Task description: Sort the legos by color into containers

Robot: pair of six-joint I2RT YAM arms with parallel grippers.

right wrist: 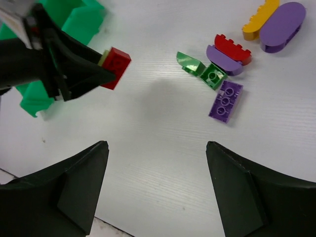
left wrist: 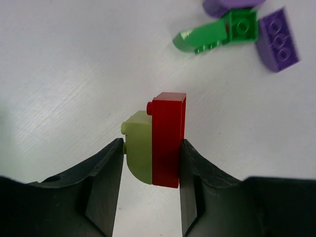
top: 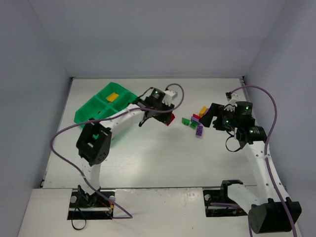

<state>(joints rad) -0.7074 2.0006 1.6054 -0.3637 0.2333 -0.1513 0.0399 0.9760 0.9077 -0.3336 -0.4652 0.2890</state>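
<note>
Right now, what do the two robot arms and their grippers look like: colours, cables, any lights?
The left arm and right arm both have white tubular links with bulky black joint housings. A purple cable loops loosely alongside each, and small green lights glow on the housings near the wrists. The left gripper and right gripper have matte black, wedge-shaped fingers.

white table (top: pixel 148 158), green tray (top: pixel 86 111), loose legos (top: pixel 199 130)

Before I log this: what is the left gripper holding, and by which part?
Left gripper pinches a red lego and a lime lego together, across their outer faces.
</note>
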